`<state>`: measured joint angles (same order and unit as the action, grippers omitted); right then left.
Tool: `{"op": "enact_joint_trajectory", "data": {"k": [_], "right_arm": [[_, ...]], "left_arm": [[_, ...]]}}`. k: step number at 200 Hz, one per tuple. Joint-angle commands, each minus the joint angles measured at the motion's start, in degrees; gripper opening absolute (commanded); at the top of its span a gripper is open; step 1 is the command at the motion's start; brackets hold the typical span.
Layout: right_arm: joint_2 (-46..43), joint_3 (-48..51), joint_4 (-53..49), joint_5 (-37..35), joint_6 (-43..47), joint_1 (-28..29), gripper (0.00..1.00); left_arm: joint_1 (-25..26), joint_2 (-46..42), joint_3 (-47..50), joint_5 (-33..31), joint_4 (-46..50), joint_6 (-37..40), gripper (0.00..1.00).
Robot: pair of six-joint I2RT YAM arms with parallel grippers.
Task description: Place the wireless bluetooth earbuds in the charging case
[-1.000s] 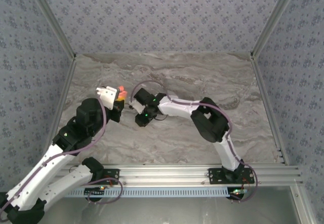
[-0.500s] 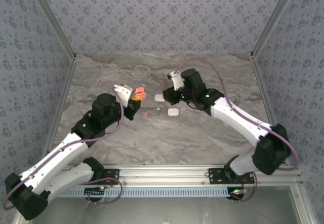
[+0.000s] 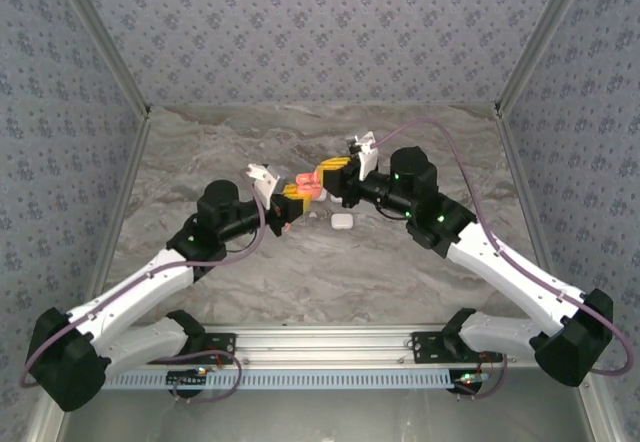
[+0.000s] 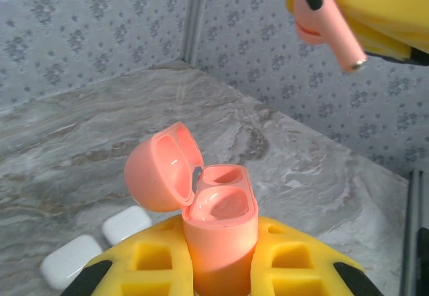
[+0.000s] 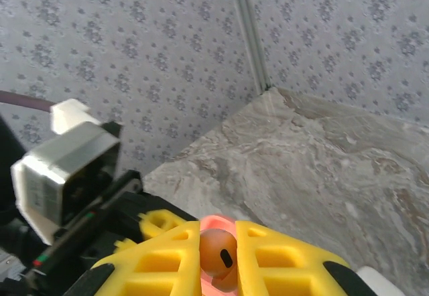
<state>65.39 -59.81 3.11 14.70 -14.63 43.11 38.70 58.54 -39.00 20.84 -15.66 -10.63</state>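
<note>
My left gripper (image 3: 292, 198) is shut on an open coral-pink charging case (image 4: 221, 226), held upright with its lid (image 4: 163, 167) flipped back to the left and both wells bare. My right gripper (image 3: 334, 176) is shut on a coral earbud (image 5: 217, 252), pinched between yellow fingers (image 5: 167, 262). In the left wrist view that earbud (image 4: 327, 27) hangs stem-down above and to the right of the case, apart from it. In the top view the two grippers meet over the middle of the table, with the case (image 3: 306, 184) between them.
A white closed case (image 3: 342, 221) lies on the marble table (image 3: 400, 282) just in front of the grippers. The left wrist view has two white cases (image 4: 70, 262) (image 4: 126, 224) below the coral one. Patterned walls close in the back and sides.
Both arms have swung in toward the table's middle. The left gripper carried the coral case to the right, and the right gripper rose to face it, now pinching the coral earbud.
</note>
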Motion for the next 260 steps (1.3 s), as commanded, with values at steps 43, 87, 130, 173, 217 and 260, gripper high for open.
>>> {"op": "enact_joint_trajectory", "data": {"k": [43, 87, 130, 173, 217, 260], "right_arm": [[1.72, 0.88, 3.26, -3.72, 0.47, 2.54, 0.18], [2.33, 1.54, 2.01, -5.4, 0.86, 2.54, 0.18], [3.41, 1.8, 0.75, -5.5, 0.86, 2.66, 0.18], [3.7, 1.97, 0.53, -6.97, 1.34, 2.69, 0.19], [3.7, 1.72, -0.77, -4.22, 1.89, 2.77, 0.19], [4.27, 1.02, -2.25, 1.93, 1.34, 2.77, 0.22]], "left_arm": [[0.68, 3.06, -0.28, 5.35, -10.9, -3.29, 0.0], [0.71, 2.89, -0.28, 5.35, -10.73, -3.1, 0.0], [0.72, 2.8, -0.2, 5.35, -10.69, -2.95, 0.0], [0.76, 2.41, -0.12, 5.27, -10.09, -2.67, 0.0], [0.77, 2.01, 0.03, 4.93, -9.74, -2.38, 0.0], [0.77, 1.45, 0.07, 4.74, -9.59, -2.03, 0.0]]}}
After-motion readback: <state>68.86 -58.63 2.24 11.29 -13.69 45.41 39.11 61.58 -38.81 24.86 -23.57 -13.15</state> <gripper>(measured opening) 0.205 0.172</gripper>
